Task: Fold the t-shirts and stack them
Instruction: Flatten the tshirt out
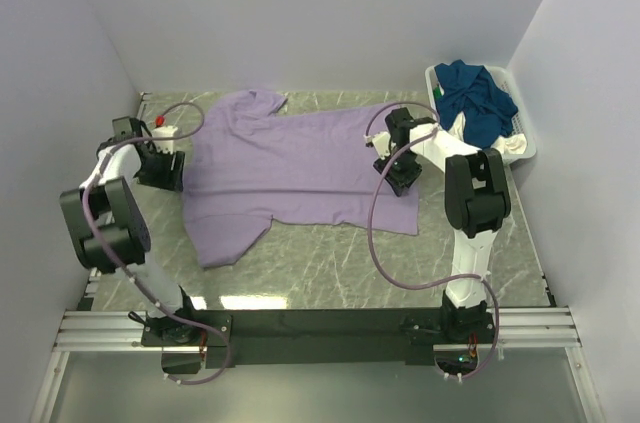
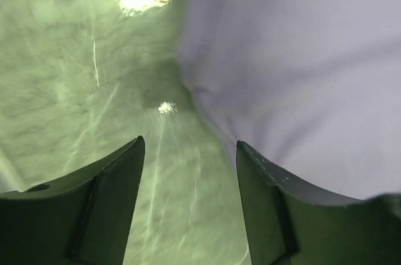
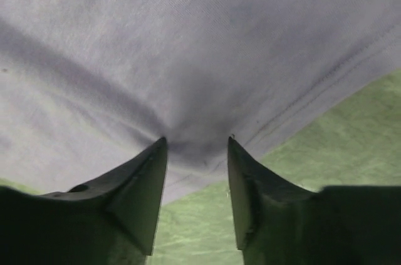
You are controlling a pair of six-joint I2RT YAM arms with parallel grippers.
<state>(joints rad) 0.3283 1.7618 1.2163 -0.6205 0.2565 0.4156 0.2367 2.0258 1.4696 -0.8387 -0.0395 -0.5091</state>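
Note:
A pale lilac t-shirt [image 1: 300, 168] lies spread flat on the green marbled table, collar end to the left. My left gripper [image 1: 160, 171] is low at the shirt's left edge; in the left wrist view it [image 2: 190, 149] is open over bare table, the lilac cloth [image 2: 301, 77] just to its right. My right gripper [image 1: 400, 173] is at the shirt's right hem; in the right wrist view it [image 3: 197, 143] is open, its fingertips pressing on the lilac cloth [image 3: 188, 46] near the hem. A dark teal-blue t-shirt [image 1: 478, 98] is bunched in the basket.
A white slatted basket [image 1: 520, 138] stands at the back right corner, a bit of white cloth at its edge. Walls close in the table on the left, back and right. A purple cable [image 1: 385, 243] loops from the right arm over the table's front part.

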